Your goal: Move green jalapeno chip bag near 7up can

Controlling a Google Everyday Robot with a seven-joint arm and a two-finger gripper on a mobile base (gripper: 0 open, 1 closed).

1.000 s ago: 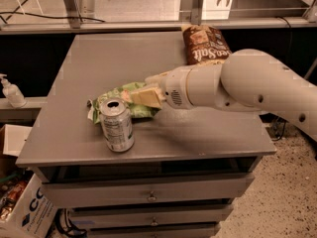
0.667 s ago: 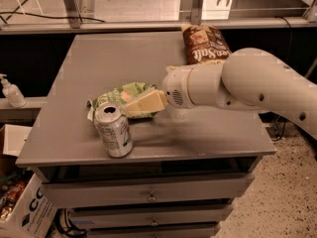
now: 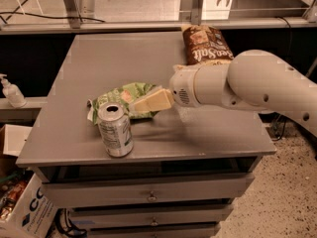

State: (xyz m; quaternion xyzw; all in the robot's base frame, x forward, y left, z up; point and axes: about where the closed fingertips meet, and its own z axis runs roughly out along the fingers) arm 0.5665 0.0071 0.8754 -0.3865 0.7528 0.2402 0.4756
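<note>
The green jalapeno chip bag [image 3: 120,97] lies crumpled on the grey table [image 3: 148,58], left of centre. The 7up can [image 3: 115,129] stands upright just in front of the bag, close to the table's front edge, almost touching it. My gripper [image 3: 148,102] reaches in from the right on a thick white arm [image 3: 247,83]. Its cream tip lies over the right end of the bag, a little right of and behind the can.
A larger brown-and-cream chip bag [image 3: 207,44] lies at the back right of the table, behind my arm. Drawers [image 3: 148,195] sit under the tabletop. A white bottle [image 3: 11,91] stands on a low shelf at the left, and a cardboard box [image 3: 22,209] is on the floor.
My arm has drawn back slightly to the right. The green bag and the can stay where they were, side by side.
</note>
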